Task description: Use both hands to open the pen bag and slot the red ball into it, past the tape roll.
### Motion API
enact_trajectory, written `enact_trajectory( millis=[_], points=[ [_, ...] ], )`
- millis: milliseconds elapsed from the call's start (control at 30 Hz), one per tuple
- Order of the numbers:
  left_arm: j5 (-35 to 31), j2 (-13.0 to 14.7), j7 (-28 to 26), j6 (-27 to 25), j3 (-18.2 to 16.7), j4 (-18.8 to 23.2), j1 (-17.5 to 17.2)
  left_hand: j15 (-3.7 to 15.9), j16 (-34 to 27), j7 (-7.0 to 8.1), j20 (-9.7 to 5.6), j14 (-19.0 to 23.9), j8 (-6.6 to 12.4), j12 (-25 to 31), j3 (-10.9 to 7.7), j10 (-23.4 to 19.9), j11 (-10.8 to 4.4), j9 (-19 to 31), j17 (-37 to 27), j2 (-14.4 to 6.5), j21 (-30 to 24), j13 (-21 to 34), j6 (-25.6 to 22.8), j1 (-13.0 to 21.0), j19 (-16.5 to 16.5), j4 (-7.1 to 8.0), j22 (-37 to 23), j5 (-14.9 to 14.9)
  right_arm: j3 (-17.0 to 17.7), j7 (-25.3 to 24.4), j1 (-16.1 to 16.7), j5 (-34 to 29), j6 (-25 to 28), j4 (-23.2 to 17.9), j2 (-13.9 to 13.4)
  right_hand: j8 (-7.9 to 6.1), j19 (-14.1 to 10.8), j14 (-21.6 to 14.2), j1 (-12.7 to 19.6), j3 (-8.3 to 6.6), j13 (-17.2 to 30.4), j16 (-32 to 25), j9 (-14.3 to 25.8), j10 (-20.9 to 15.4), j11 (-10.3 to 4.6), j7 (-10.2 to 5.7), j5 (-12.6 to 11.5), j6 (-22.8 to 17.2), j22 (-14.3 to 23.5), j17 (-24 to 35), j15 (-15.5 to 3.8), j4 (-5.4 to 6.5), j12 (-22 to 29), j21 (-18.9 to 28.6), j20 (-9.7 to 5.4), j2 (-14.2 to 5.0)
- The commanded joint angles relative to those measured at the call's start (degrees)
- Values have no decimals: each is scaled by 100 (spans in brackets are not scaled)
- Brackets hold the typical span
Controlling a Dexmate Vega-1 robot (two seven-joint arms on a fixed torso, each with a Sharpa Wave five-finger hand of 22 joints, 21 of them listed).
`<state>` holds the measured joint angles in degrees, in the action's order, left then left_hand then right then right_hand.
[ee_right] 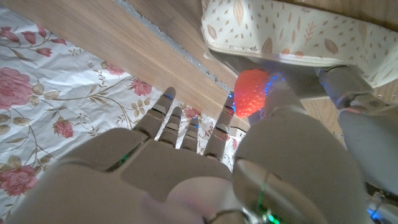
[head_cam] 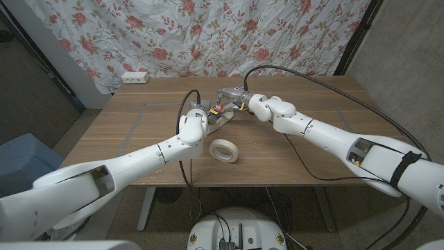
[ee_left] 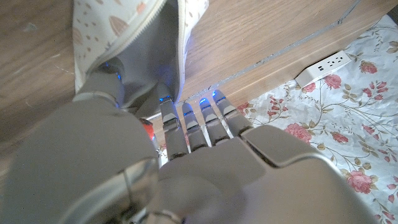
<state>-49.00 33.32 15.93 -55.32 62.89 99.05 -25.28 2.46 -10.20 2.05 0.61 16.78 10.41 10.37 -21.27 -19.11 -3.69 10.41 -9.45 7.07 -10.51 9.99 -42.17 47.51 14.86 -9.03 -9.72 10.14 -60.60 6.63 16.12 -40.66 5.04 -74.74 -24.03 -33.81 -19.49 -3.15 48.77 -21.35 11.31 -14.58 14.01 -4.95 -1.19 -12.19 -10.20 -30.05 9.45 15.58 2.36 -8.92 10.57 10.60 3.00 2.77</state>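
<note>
Red ball [ee_right: 250, 92] is sitting pinched in the right hand [ee_right: 205, 168] at the pen bag [ee_right: 292, 37] mouth; the left hand [ee_left: 155, 168] is gripping the bag's edge beyond the tape roll [head_cam: 224, 150].

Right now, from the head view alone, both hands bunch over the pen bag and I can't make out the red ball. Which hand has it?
Observer: The right wrist view shows the red ball pinched in the right hand, at the edge of the pen bag and not yet inside.
Operator: Is the bag actually open?
Observer: Yes. In the left wrist view the zipper is parted and the left hand grips one side of the mouth.
</note>
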Motion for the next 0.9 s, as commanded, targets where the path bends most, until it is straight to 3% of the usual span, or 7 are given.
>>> enact_trajectory(
  millis=[33,267,467,567,733,900],
  points=[
    [43,-56,-17,45,-4,-128,68,29,-20,22,15,-11,23,44,23,-10,11,-4,-31,-36,-22,17,29,-24,-16,-6,-9,12,-61,259,-90,52,28,-64,-81,59,16,72,12,29,26,34,-25,113,24,-6,-30,96,16,8,39,-5,-13,-9,46,58],
    [96,-120,-53,94,6,-240,114,29,-20,18,13,-11,24,42,27,-3,17,-4,-31,-43,-21,17,32,-22,-21,-8,-9,13,-55,399,-94,57,96,-148,-113,335,177,252,-122,108,31,117,-128,413,157,53,-65,591,19,10,202,29,-14,-23,141,157],
    [130,-139,-83,139,18,-293,149,24,-20,18,11,-10,24,44,31,-7,21,-4,-31,-49,-20,17,33,-24,-28,-8,-9,14,28,399,-74,205,24,-144,-141,614,396,479,-397,214,35,200,-179,717,285,201,-102,1112,20,21,363,105,-19,-38,274,248],
    [146,-142,-77,137,25,-302,160,22,-21,17,11,-8,25,44,33,-6,19,-4,-31,-52,-19,17,33,-24,-30,-7,-9,14,32,461,-94,225,8,-147,-166,717,439,521,-530,266,35,207,-193,787,335,309,-119,1293,21,29,374,138,-5,-29,296,288],
    [170,-173,-97,127,41,-341,178,23,-20,20,8,-9,26,42,38,-1,19,-4,-31,-55,-20,17,32,-27,-31,-7,-9,14,46,533,-121,248,-50,-164,-233,931,572,672,-733,337,36,246,-211,1016,394,339,-168,1671,21,41,448,186,-20,-41,364,329],
    [196,-179,-139,159,45,-354,194,19,-20,8,11,-9,28,45,43,-7,19,-4,-31,-59,-22,17,27,-30,-30,-7,-9,15,80,649,-157,293,-122,-188,-309,1003,671,772,-843,382,37,271,-218,1116,441,326,-208,1764,22,46,537,204,-16,-51,394,367]
  ],
)
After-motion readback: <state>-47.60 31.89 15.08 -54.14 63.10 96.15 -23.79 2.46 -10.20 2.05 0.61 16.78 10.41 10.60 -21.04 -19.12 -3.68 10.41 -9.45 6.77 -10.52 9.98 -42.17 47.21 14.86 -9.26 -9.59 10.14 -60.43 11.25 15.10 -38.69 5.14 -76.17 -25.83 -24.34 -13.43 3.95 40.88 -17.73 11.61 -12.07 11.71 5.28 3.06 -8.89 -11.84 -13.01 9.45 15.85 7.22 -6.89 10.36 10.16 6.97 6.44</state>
